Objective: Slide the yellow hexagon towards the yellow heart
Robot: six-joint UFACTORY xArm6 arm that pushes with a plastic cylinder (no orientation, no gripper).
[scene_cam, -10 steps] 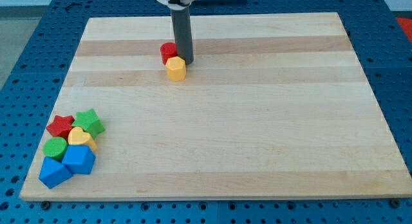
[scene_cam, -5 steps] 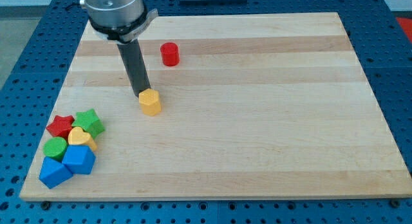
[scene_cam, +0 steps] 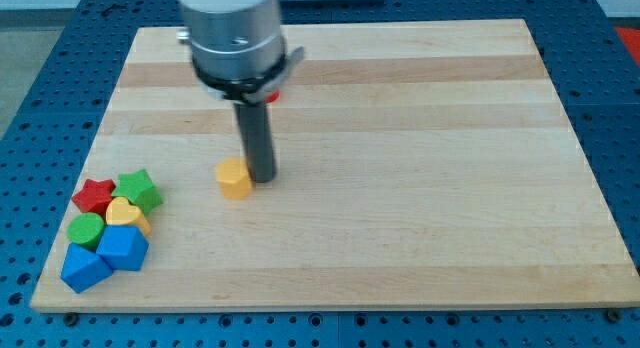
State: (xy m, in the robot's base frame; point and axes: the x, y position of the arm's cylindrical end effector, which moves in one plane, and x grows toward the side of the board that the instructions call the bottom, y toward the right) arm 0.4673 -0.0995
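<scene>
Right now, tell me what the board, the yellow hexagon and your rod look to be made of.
The board: pale wood, matte, with visible grain and plank-like stripes. The yellow hexagon: probably painted wood or plastic, uniform colour, slight sheen; I cannot tell which. My rod: dark, smooth, likely plastic or metal; my tip sits just at the hexagon's right in the view.

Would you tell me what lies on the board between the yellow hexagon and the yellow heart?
Part of the green star, next to the heart; otherwise the camera view shows bare wood between the yellow hexagon and the yellow heart. My tip sits on the hexagon's opposite side.
</scene>
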